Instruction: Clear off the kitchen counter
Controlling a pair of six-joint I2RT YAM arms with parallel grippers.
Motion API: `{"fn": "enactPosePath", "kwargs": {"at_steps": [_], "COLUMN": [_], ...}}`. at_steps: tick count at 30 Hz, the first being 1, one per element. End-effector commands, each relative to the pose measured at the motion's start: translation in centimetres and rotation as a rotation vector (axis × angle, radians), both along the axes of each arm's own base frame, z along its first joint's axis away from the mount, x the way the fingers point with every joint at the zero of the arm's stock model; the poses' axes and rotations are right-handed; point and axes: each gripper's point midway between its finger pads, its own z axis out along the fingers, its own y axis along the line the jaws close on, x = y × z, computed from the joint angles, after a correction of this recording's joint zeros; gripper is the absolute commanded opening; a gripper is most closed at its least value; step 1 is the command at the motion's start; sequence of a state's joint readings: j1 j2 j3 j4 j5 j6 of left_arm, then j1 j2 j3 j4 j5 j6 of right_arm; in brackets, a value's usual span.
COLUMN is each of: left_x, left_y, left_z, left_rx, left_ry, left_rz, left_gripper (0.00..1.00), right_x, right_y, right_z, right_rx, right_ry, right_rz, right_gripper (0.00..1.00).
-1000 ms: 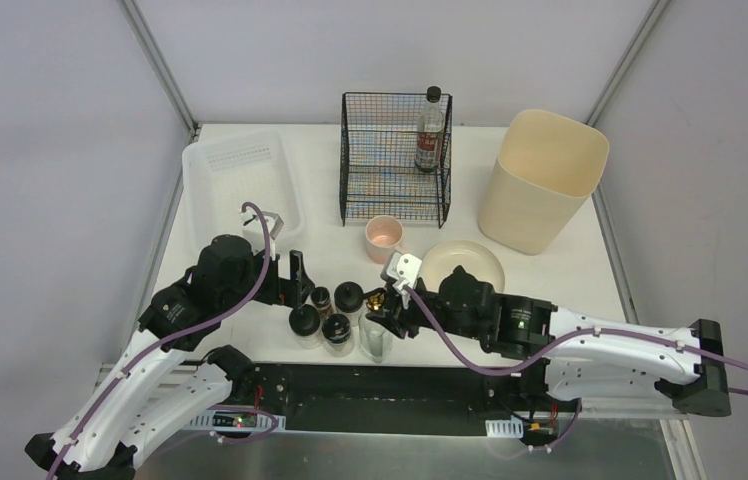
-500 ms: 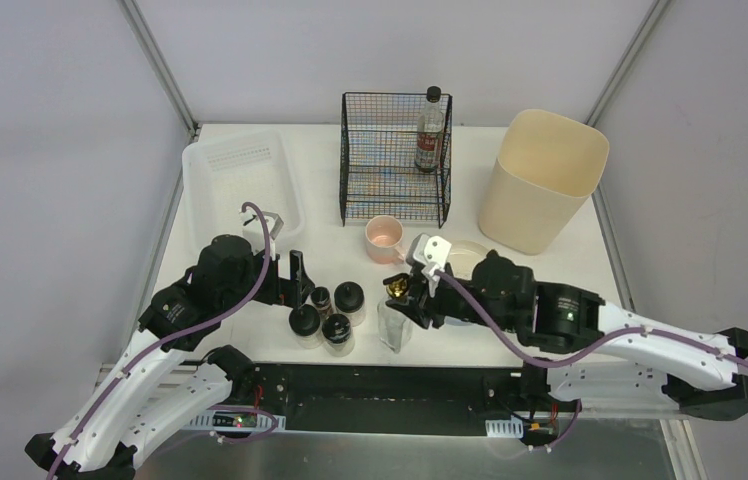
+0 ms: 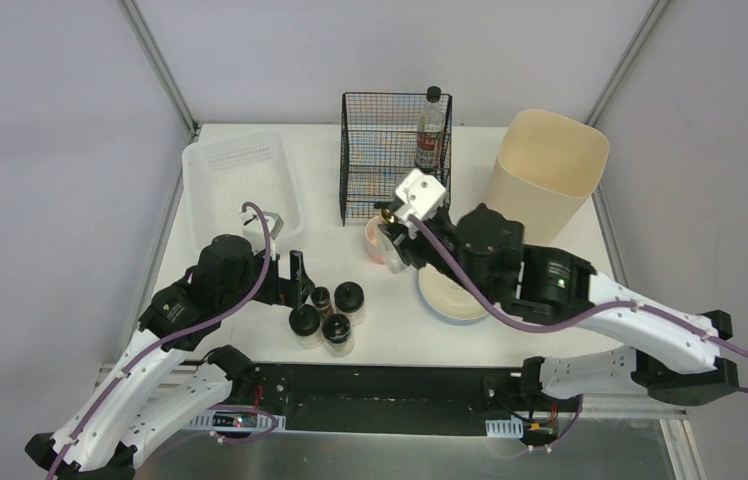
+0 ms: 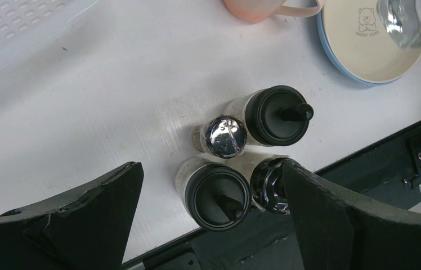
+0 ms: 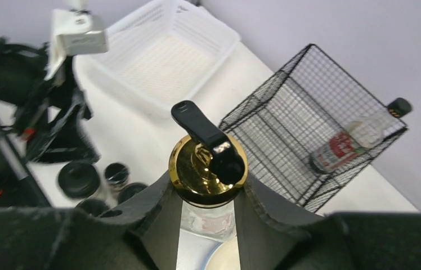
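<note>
The white kitchen counter [image 3: 335,245] holds several black-lidded spice jars [image 3: 325,312] near its front edge. My left gripper [image 3: 295,280] is open just left of them; in the left wrist view [image 4: 208,211] its jaws stand wide, one jar [image 4: 218,195] between them, untouched. My right gripper [image 3: 397,238] is shut on a clear glass dispenser [image 5: 208,169] with a gold cap and black spout. It holds the dispenser in the air over the pink cup [image 3: 377,243], in front of the black wire rack [image 3: 390,165]. The plate [image 3: 447,297] lies under the right arm.
A sauce bottle [image 3: 430,130] stands in the rack's right corner. A translucent white tray [image 3: 240,180] sits at the back left and a tall beige bin [image 3: 540,180] at the back right. The cup [image 4: 256,7] and plate [image 4: 360,42] show at the top of the left wrist view.
My right gripper has lifted the glass dispenser from the counter's front edge and carried it back and up, over the pink cup toward the rack. The left arm has not moved.
</note>
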State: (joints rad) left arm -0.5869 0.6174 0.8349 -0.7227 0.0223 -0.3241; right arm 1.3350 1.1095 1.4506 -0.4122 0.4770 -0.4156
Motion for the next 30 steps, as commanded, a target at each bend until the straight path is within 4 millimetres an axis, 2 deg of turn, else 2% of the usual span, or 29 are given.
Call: {"fn": "enactPosePath", "kwargs": {"at_steps": [1,9,15,21,26,30], "left_x": [0.1,0.1,0.1,0.1,0.1,0.1], "left_y": [0.1,0.0,-0.2,-0.4,-0.4,-0.5], "left_z": [-0.2,-0.3,-0.6,-0.8,-0.8,-0.9], "left_rx": [0.009,0.01,0.012,0.018,0.017,0.016], "left_ry": [0.005,0.011,0.024,0.038,0.039,0.042], "left_rz": [-0.002,-0.008,-0.015,-0.023,-0.024,-0.026], "left_gripper": [1.0,1.0,1.0,1.0,1.0,1.0], "right_x": [4.8,11.8,16.8,22.4,26.7,29.1], "right_y": [-0.9,-1.4,-1.4,-1.5,-2.0,-1.9], "right_z": [7.6,11.9,14.1,15.4,15.5,15.7], "right_rx": [0.153,0.273,0.342,0.419,0.503,0.559], "right_ry": [-0.14,-0.176,-0.235,-0.299,-0.308,-0.3], "right_rz": [-0.228,-0.366,-0.451,-0.512,-0.543,-0.536], "right_gripper": [0.0,0.0,0.0,0.0,0.0,0.0]}}
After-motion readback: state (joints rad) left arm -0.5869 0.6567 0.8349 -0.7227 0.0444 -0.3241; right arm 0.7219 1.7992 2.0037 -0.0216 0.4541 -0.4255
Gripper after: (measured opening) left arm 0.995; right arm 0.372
